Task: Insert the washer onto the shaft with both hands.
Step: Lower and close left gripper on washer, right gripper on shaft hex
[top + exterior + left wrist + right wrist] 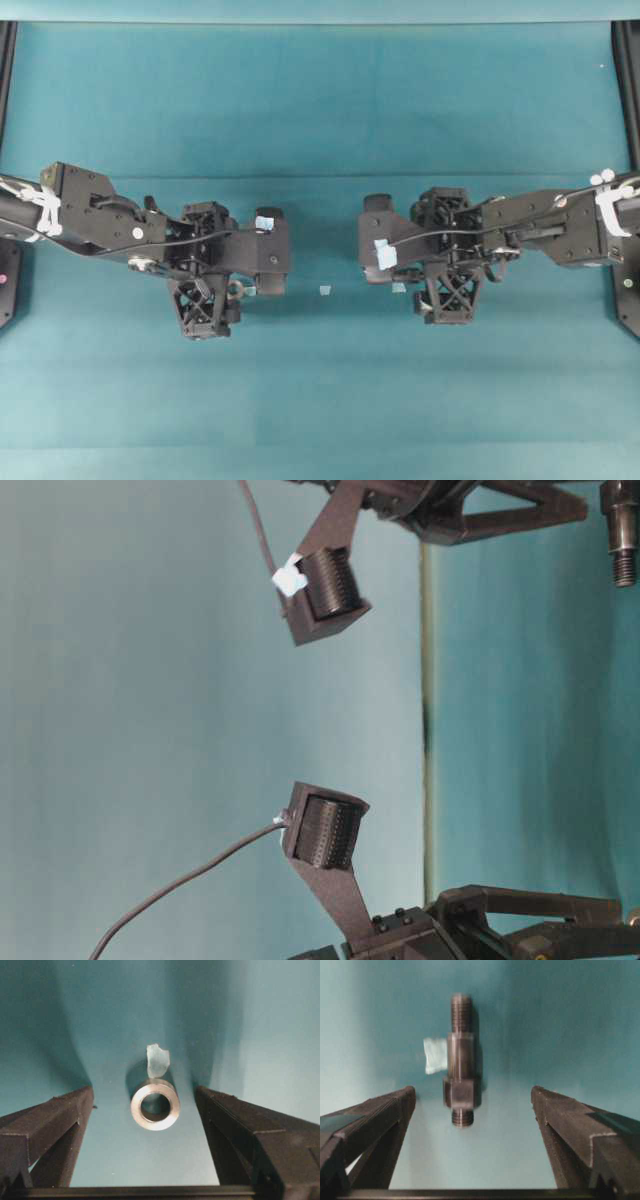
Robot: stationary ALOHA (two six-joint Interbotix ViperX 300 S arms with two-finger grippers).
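The washer [155, 1104], a silver ring, lies flat on the teal mat with its hole facing up. My left gripper [145, 1092] hangs over it, open, with a finger on either side and apart from it. From overhead the washer [238, 290] peeks out beside the left gripper [212, 268]. The shaft [461, 1070], a dark stepped rod with threaded ends, lies on the mat between and just beyond the fingers of my open right gripper [473, 1092], untouched. In the overhead view most of it shows beside the right gripper's fingers. The shaft [622, 530] also shows in the table-level view.
Pale-blue tape squares mark the mat: one beside the washer [158, 1060], one beside the shaft [435, 1055], one between the arms [325, 290]. Black frame rails [628, 120] run along the mat's left and right sides. The two wrist cameras [270, 255] look down at the mat.
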